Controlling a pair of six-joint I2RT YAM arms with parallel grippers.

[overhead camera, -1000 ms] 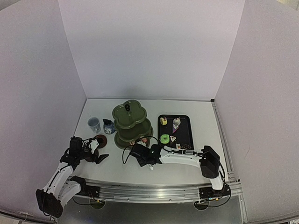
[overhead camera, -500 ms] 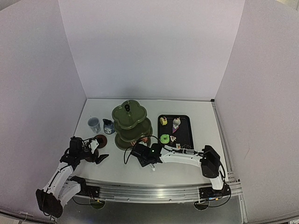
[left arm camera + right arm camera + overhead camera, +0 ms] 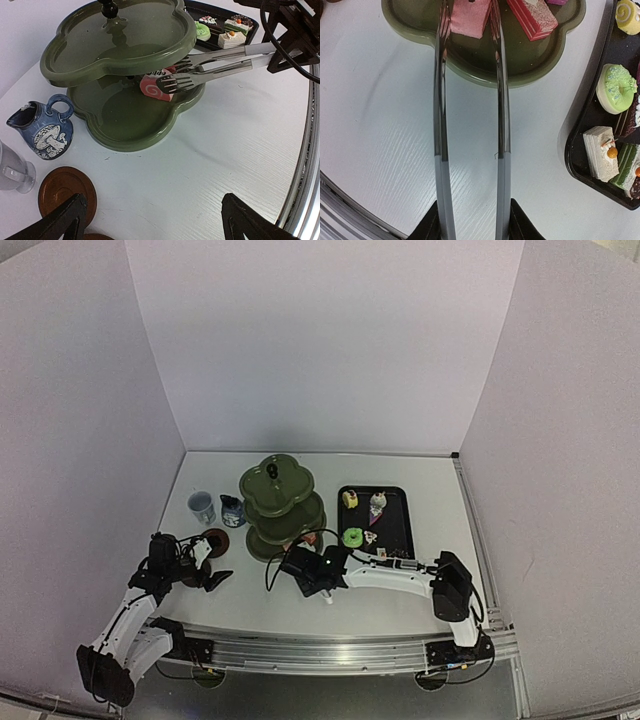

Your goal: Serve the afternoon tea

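The right hand [image 3: 472, 226] was seen clenched on the handle end of the metal tongs [image 3: 440, 125], which were reached fwd over the table [image 3: 225, 145] to the rim of the dark green three-tier stand [image 3: 127, 142]. The tong tips were set either side of a pink swirl roll slice [image 3: 155, 86] lying on the bottom tier, under the overhang of the tier above. Whether it was pinched or only flanked couldn't be told. A red-and-white slice [image 3: 532, 17] lay just beside it on the same tier.

The left hand [image 3: 152, 220] was held spread wide and empty, low over the table's near-left part. Just ahead of it a brown saucer [image 3: 67, 192] lay flat, w/ the edge of a second saucer [image 3: 97, 236] nearer. Beyond, the dark blue jug [image 3: 42, 132] and pale cup [image 3: 12, 172] stood upright, left of the stand. Bare table was left btwn the stand and the near edge.

The black tray [image 3: 575, 165], w/ a green doughnut [image 3: 616, 87] and other pastries, lay right of the stand, near but apart. The table was white, wood-grained, and walled on three sides by plain white panels [image 3: 320, 340].
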